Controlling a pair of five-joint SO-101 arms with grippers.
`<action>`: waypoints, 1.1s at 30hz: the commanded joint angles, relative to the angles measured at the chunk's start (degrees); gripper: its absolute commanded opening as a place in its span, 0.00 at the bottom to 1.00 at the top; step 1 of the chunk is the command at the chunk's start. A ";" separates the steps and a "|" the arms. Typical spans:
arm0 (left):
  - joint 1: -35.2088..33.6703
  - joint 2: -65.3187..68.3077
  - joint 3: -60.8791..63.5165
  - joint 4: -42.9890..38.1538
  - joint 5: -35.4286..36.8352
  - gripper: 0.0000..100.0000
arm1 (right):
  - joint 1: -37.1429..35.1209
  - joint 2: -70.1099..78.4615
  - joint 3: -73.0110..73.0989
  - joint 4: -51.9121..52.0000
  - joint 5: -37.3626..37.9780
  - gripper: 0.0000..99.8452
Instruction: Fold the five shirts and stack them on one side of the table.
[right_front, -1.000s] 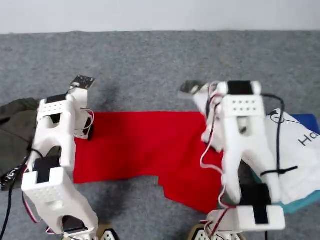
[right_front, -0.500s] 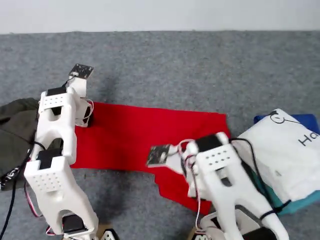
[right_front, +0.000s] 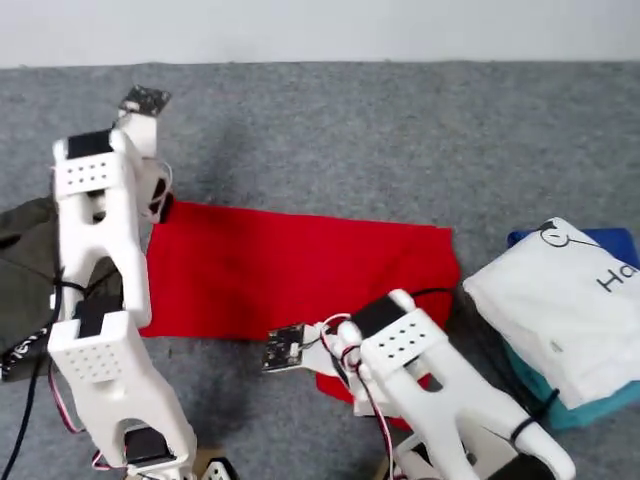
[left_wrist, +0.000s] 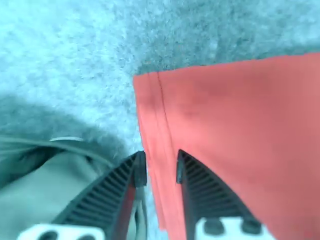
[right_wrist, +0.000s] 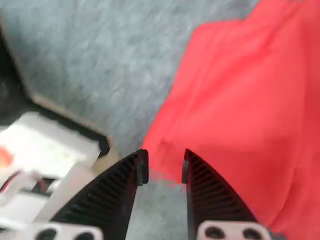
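The left gripper (left_wrist: 159, 162) has its two black ribbed fingers (left_wrist: 131, 172) set narrowly apart, and the hemmed side edge of the flat red cotton shirt (left_wrist: 240, 125) runs through the gap between their tips, with no visible pinch on the cloth. Just beyond those tips the hem ends at a corner of the shirt. On the gripper's outer side, away from the red cloth, lies a crumpled dark olive shirt (left_wrist: 45, 185), close to the hem but on the grey felt-like table cover (left_wrist: 75, 50). The right gripper (right_wrist: 164, 162) is likewise only slightly parted, its fingers (right_wrist: 132, 172) straddling the near edge of the same red shirt (right_wrist: 240, 100); grey cover lies ahead of the tips, and a white and black part of the rig (right_wrist: 45, 150) sits off to the side. Seen from the high view, the red shirt (right_front: 300, 270) is spread between the two white arms. The left arm (right_front: 95, 220) stands over its far left corner, and the right arm (right_front: 400, 350) leans over its near edge. The olive shirt (right_front: 25, 260) lies outward of the left arm. Well out to the right arm's right a folded white shirt (right_front: 560, 300) rests on a folded teal one (right_front: 560, 410) and a blue one (right_front: 620, 240).
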 joint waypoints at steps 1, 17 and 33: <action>1.49 -4.92 -6.90 8.09 0.62 0.11 | -2.77 -0.66 1.67 -6.81 -3.52 0.12; 2.46 -8.70 -8.66 12.84 4.57 0.11 | -4.97 -1.10 11.16 -12.70 -6.77 0.12; 2.46 -8.70 -8.66 12.84 4.57 0.11 | -4.97 -1.27 19.25 -25.80 -6.68 0.00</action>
